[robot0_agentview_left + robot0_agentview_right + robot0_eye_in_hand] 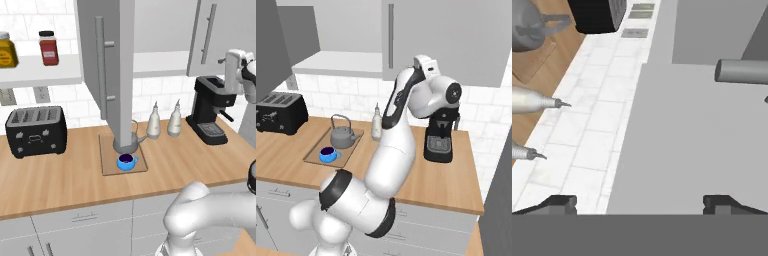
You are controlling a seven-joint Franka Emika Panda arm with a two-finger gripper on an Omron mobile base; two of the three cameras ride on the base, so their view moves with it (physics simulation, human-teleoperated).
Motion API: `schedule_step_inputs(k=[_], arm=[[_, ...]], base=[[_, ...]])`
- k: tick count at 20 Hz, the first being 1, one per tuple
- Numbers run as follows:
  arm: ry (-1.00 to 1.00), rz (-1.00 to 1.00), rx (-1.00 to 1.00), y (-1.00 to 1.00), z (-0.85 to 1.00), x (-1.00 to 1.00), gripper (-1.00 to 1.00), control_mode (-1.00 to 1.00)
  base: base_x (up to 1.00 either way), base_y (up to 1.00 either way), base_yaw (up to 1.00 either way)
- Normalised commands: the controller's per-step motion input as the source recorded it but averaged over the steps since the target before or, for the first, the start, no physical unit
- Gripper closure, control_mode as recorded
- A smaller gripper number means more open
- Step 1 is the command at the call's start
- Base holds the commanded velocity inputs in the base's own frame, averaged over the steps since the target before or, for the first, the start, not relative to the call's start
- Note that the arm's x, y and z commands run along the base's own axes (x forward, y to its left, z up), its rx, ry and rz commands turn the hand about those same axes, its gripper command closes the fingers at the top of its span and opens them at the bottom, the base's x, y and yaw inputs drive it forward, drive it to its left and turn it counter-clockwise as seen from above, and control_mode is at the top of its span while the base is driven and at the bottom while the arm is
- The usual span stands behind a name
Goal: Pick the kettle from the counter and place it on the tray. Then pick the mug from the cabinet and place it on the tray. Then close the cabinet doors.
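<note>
Right base view: kettle [344, 136], mug [328, 154] on tray [315, 156]

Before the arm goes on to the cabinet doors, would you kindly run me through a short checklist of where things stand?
1. Kettle on the tray: ok.
2. Mug on the tray, in front of the kettle: ok.
3. Hand open and holding nothing: ok.
4. Left cabinet door shut: not ok, it swings out over the counter.
5. Right cabinet door shut: ok.
6. Hand on a door handle: not ok, the bar lies ahead, untouched.
</note>
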Motion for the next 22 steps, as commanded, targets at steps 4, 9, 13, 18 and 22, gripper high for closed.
schedule_step_inputs(k=[4,9,13,18,22], arm=[[0.07,-0.19,-0.08,0.31,-0.33,0.76,-1.0,-1.0],[0.11,-0.19,-0.09,0.27,-0.46,0.75,-1.0,-1.0],[0.16,-0.2,-0.16,0.2,-0.84,0.52,-1.0,-1.0],[0.18,-0.12,-0.14,0.08,-0.9,0.06,-1.0,-1.0],[0.19,-0.04,-0.05,0.01,-0.27,-0.32,-1.0,-1.0]], base=[[0.0,0.0,0.0],[0.0,0.0,0.0],[0.0,0.0,0.0],[0.0,0.0,0.0],[0.0,0.0,0.0]])
